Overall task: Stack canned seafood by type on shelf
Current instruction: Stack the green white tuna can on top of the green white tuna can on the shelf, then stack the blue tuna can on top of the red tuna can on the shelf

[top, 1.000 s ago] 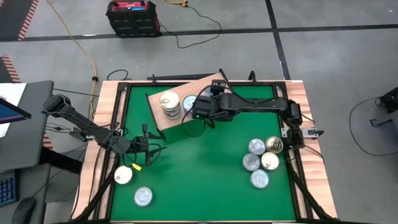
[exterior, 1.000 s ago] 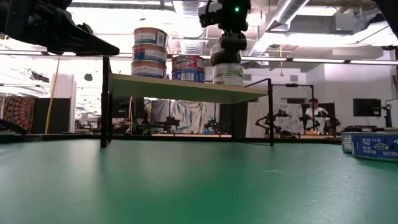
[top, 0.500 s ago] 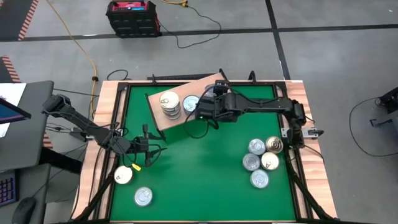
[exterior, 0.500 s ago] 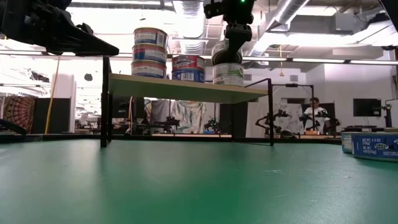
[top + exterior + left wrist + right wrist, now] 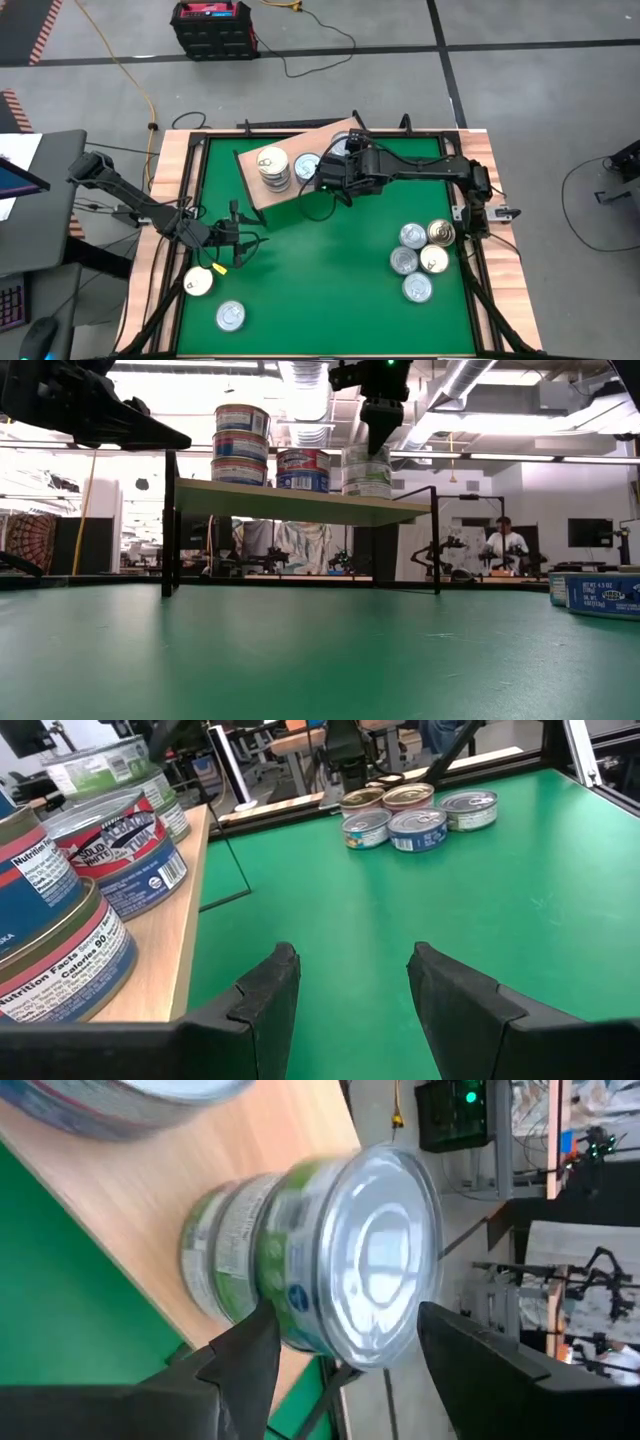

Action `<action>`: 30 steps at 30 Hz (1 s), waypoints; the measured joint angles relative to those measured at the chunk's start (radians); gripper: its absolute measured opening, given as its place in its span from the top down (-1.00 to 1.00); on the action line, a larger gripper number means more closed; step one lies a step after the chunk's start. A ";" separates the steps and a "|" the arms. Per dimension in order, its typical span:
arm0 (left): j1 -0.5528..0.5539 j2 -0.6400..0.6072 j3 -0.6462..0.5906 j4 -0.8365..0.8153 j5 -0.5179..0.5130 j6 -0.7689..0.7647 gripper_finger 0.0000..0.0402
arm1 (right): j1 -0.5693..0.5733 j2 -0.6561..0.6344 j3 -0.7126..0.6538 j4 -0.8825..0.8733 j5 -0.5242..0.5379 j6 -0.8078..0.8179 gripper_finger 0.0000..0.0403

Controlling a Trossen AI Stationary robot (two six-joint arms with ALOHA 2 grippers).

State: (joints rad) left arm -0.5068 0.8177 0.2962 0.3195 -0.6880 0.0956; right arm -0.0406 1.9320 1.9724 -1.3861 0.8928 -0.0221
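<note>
The right pincer hides most of the green can from above; label print blurred

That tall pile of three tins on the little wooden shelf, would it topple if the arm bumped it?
Probably, if hit near the top. The three-can stack stands taller than it is wide, and the tins simply rest on each other. A low nudge might slide it instead, since the shelf board looks smooth. The tins themselves look rigid, so a fall should not dent them much.
</note>
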 joint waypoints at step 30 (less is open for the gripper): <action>-0.003 0.001 0.101 -0.285 0.534 -0.173 0.10 | 0.261 -0.010 -0.397 0.676 -0.653 0.204 -0.34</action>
State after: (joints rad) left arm -0.5094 0.8185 0.3972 0.0343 -0.1538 -0.0773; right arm 0.2207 1.9217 1.5749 -0.7097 0.2397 0.1820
